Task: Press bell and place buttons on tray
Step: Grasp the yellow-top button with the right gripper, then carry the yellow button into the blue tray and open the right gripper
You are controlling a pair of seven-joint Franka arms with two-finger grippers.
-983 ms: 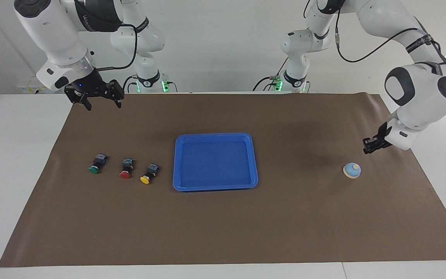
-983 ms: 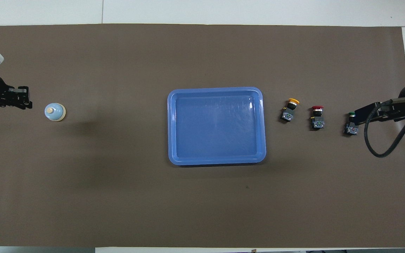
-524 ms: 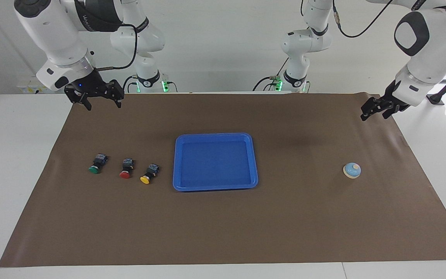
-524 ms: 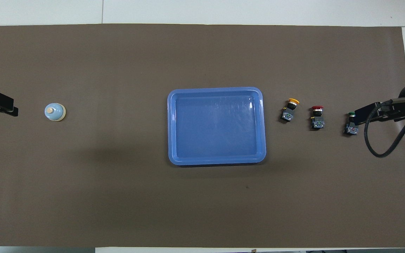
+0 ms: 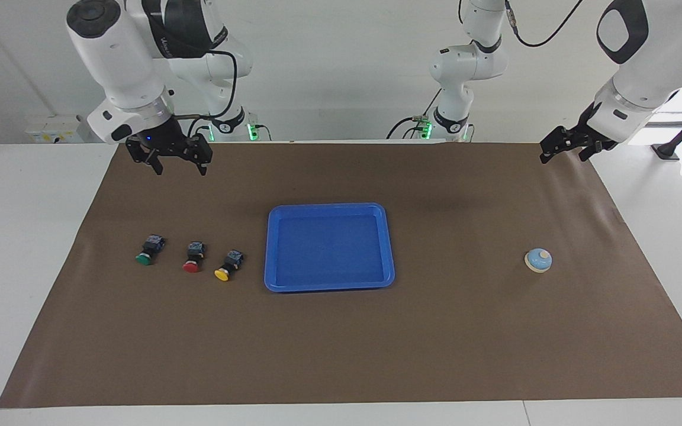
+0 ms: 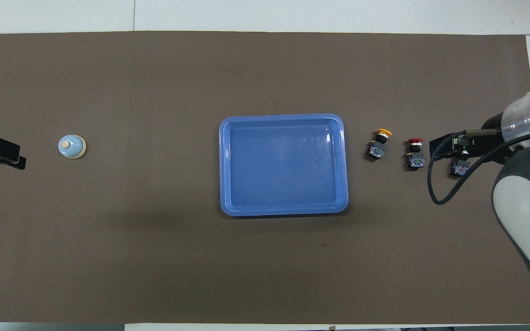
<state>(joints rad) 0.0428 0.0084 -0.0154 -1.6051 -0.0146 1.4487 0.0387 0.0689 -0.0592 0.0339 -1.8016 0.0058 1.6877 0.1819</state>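
Fingers of both grippers stand apart, holding nothing. Only the facing view shows the right gripper (image 5: 177, 164) and left gripper (image 5: 565, 150) raised clear of the brown mat (image 5: 341, 331). Centrally lies the tray (image 5: 329, 284); three buttons (image 5: 190, 259) lie beside it toward the right arm's end, the bell (image 5: 538, 260) toward the left's.

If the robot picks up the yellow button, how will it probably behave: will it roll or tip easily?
The yellow button lies on its side on the brown mat, so it looks stable now. Its round cap is wider than the black body, so a push may swing it in a curve, not straight. It looks stiff and small, probably light; gripped at the cap, it may tilt.
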